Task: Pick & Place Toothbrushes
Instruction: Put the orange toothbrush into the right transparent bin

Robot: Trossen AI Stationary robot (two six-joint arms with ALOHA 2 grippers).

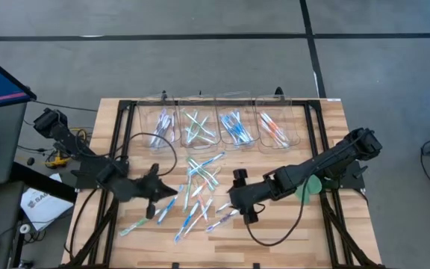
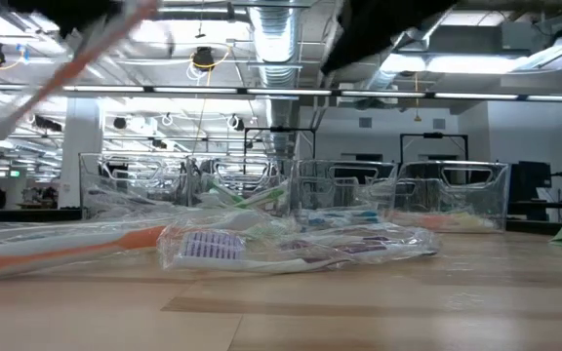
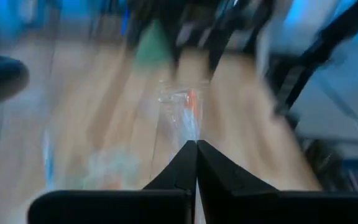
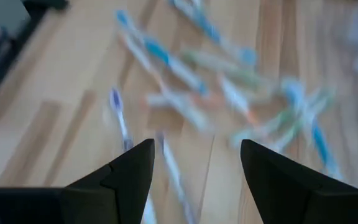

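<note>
The toothbrushes (image 1: 198,196) lie scattered mid-table between the two grippers. Right gripper (image 4: 196,165), fingers spread, hovers directly over several of them. Left gripper (image 3: 196,144), fingers pressed together, sits beside the pile.

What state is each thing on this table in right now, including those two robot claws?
Left gripper: jaws shut on an orange toothbrush.
Right gripper: jaws open, empty, above the pile.
Loose toothbrushes: scattered flat on the table.
Clear bins: upright in a row, each holding toothbrushes.
Green cone: upright, partly under the right arm.
</note>
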